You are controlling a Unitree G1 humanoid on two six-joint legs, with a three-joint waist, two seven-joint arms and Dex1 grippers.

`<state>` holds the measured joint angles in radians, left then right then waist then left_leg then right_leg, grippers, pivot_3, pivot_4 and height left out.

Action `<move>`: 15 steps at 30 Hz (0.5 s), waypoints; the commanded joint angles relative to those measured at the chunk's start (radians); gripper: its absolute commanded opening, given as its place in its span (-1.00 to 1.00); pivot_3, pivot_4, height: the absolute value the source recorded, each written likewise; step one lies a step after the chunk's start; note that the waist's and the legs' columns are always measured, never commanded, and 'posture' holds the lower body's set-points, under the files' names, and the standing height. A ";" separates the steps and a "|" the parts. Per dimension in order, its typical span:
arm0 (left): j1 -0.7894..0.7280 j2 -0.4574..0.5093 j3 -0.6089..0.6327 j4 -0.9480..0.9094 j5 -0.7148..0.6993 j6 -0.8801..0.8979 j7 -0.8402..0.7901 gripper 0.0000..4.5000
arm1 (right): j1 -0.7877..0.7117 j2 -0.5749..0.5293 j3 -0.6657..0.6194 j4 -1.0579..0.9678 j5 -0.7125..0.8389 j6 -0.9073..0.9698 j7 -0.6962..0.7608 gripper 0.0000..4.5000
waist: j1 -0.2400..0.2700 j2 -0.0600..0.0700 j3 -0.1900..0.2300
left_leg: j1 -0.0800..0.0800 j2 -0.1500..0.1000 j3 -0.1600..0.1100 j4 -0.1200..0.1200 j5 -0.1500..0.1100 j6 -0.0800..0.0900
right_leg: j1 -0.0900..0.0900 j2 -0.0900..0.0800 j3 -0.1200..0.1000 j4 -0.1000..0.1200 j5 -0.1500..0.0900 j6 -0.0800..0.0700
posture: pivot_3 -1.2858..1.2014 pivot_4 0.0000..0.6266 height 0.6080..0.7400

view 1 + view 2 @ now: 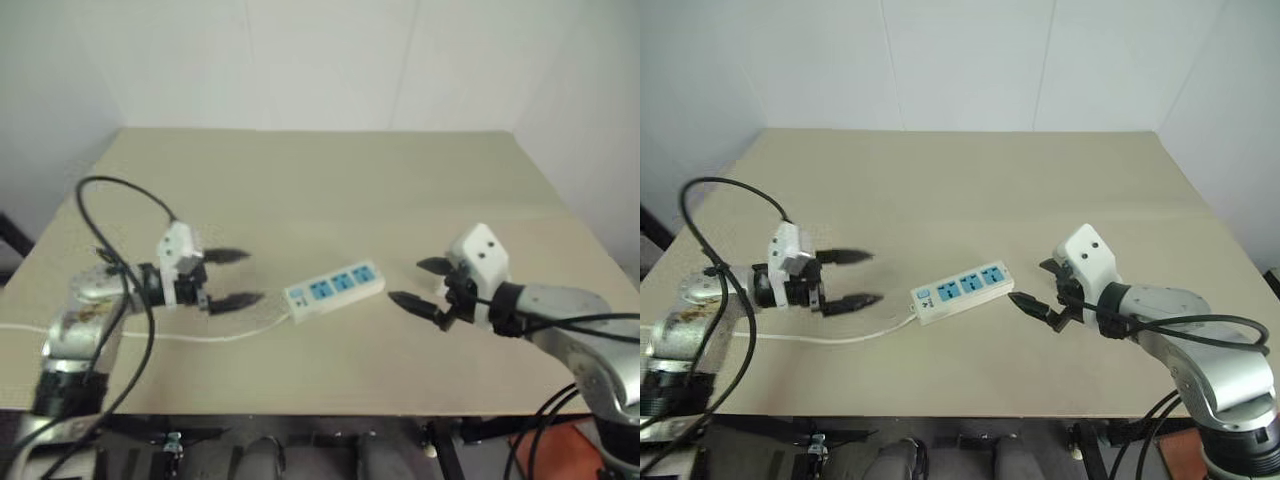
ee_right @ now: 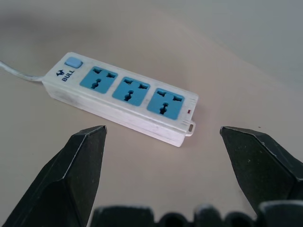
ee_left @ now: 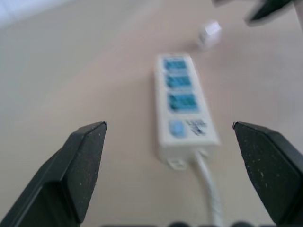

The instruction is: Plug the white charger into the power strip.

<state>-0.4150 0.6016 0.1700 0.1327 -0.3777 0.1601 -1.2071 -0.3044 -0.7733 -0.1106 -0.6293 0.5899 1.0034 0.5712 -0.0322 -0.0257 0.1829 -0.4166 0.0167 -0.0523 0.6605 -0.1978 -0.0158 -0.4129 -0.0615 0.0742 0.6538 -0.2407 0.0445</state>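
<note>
- Fingers of the left gripper are spread wide with nothing between them; they hang just above the table, pointing across it toward the switch end of the power strip.
- Just past those fingertips lies the strip's thin white cord, which runs from the switch end back under the left gripper toward the table's left edge.
- Between the two grippers the power strip lies flat on the table at a slant, its three blue sockets facing up and all three bare, the switch end toward the left fingers and the far end toward the right fingers.
- In the left wrist view a small white charger sits on the table just beyond the strip's far end, apart from it and near the right fingertips; it is blurred there.
- On the right, the right gripper is likewise wide open and holds nothing, its fingers tilted down toward the strip's far end without touching it.
</note>
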 commanded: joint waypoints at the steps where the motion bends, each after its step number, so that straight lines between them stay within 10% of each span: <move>1: -0.004 -0.082 0.025 0.170 -0.005 -0.232 -0.006 0.98 | 0.002 0.019 -0.013 -0.003 -0.001 -0.035 -0.007 1.00 | 0.005 -0.001 0.000 | 0.002 0.000 0.000 0.000 0.000 0.000 | 0.003 0.000 0.000 -0.002 0.000 0.000 | 0.03 -0.52 1.00; 15: 0.065 -0.231 -0.080 0.320 -0.002 -0.420 -0.109 0.98 | -0.013 0.054 0.029 0.054 -0.074 -0.010 -0.103 1.00 | 0.013 -0.003 -0.001 | 0.003 0.000 -0.001 0.000 0.000 0.000 | 0.007 0.000 -0.001 -0.007 0.001 0.000 | 0.03 -0.52 1.00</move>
<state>-0.3203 0.3823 0.0975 0.4274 -0.3928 -0.1989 -1.3203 -0.2963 -0.7161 -0.0684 -0.5493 0.5214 0.9934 0.4764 -0.0193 -0.0292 0.1822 -0.4129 0.0171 -0.0529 0.6604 -0.1979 -0.0157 -0.4056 -0.0611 0.0734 0.6470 -0.2394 0.0450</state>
